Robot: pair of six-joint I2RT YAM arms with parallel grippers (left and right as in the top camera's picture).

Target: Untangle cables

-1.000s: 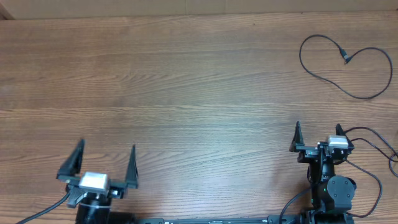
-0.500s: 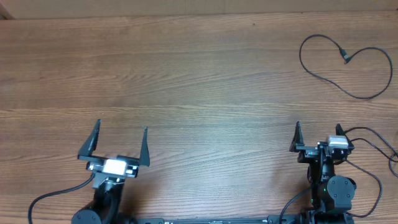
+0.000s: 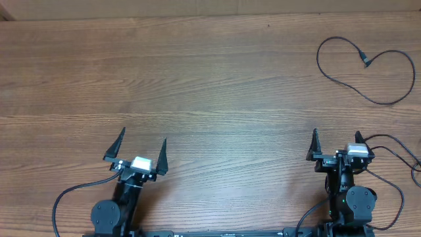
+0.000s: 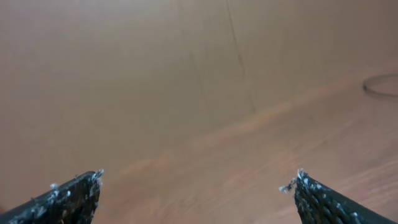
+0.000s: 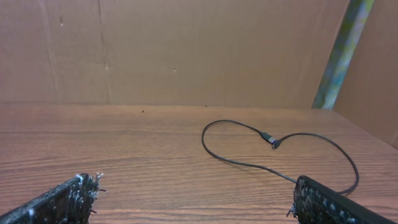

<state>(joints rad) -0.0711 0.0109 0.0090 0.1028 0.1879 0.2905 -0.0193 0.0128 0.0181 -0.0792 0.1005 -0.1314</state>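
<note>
Over the last second the left arm (image 3: 118, 204) has slid sideways along the near edge of the table (image 3: 210, 79) toward the right arm (image 3: 348, 197). The right arm has not shifted, nor has the cable.

The left gripper (image 3: 143, 137) is spread wide with nothing between its fingers, and its blurred wrist view shows wood, the wall and a bit of cable at the right edge. The right gripper (image 3: 336, 133) is likewise released and empty, its jaws apart and held well above the table.

The one cable (image 3: 378, 103) plainly in view lies ahead of the right gripper and a little to its outer side, well apart from it and far across from the left gripper. It forms a single open, heart-like loop flat on the wood. In the right wrist view the cable (image 5: 203, 142) shows no knot and no second cord crossing it. Its small plug (image 5: 272, 139) dips into the middle of the loop.

Thin dark wires (image 3: 395, 141) trail beside the right arm's base; I cannot tell whether they are a task cord or the arm's own wiring.

As I judge it, the untangling looks finished or nearly so: this cord lies free, and no tangle is left in sight.
</note>
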